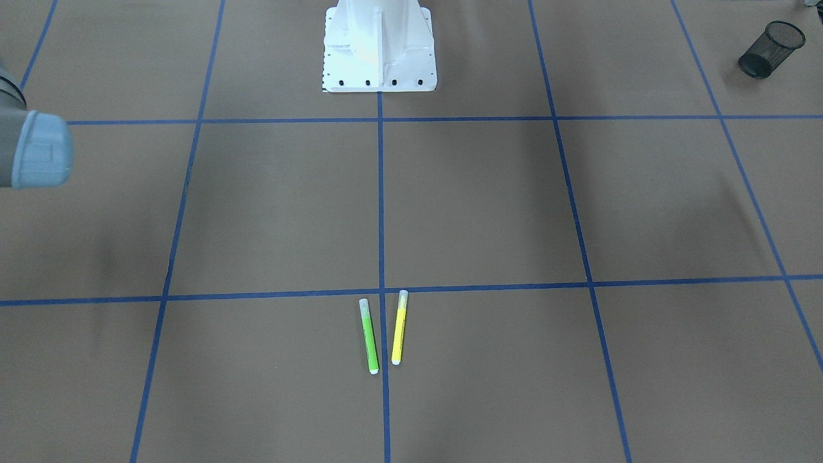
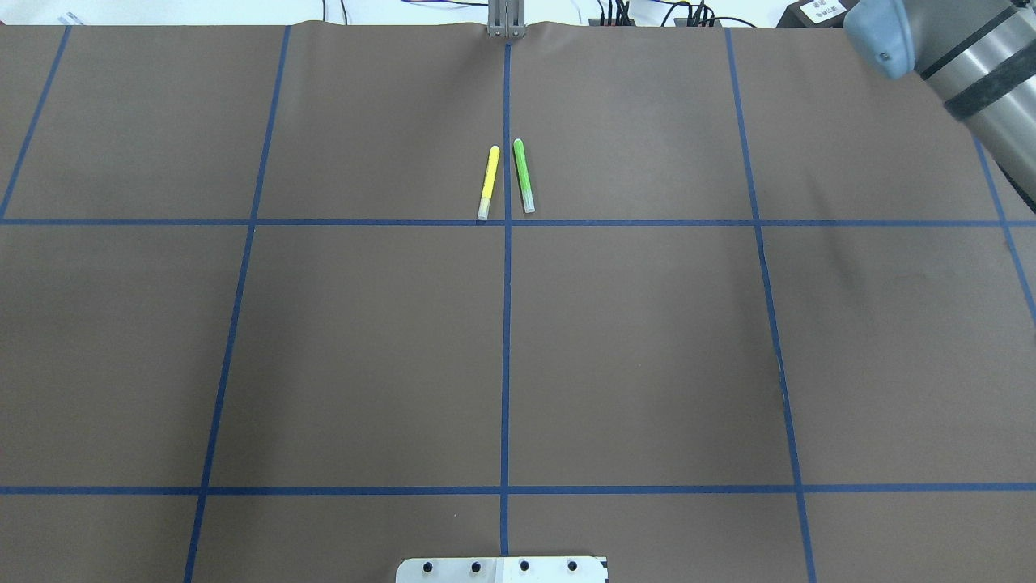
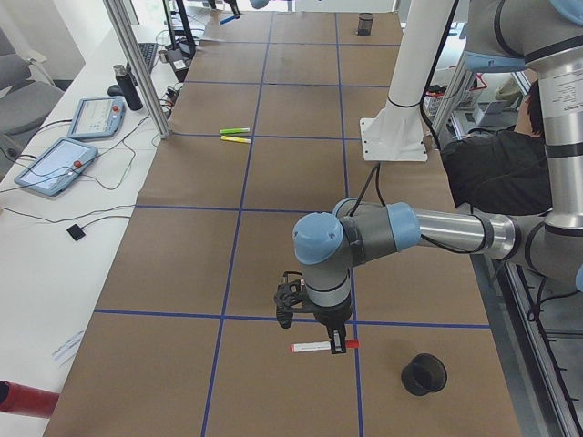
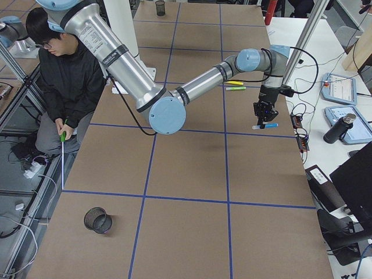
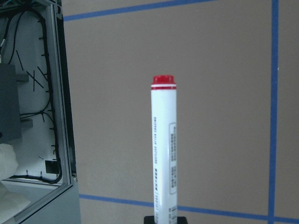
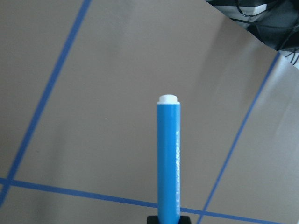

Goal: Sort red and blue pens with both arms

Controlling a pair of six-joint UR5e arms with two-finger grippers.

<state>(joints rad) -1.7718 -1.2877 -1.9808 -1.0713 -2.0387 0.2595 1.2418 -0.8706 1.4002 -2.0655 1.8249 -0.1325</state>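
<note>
Item 1, red marker (image 3: pixel 310 347): clamped level in left gripper (image 3: pixel 335 342), left-end mesh cup (image 3: pixel 424 374) near, toward the robot's side; item 2, blue highlighter (image 4: pixel 272 125): clamped level in right gripper (image 4: pixel 263 121), right-end mesh cup (image 4: pixel 97 220) well apart.

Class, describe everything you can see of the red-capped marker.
The red marker is slim, with a white, plastic-looking barrel bearing small printed text, a red end and a red cap. The left gripper holds it level over the brown table, gripping near its capped end; nothing else touches it.
</note>
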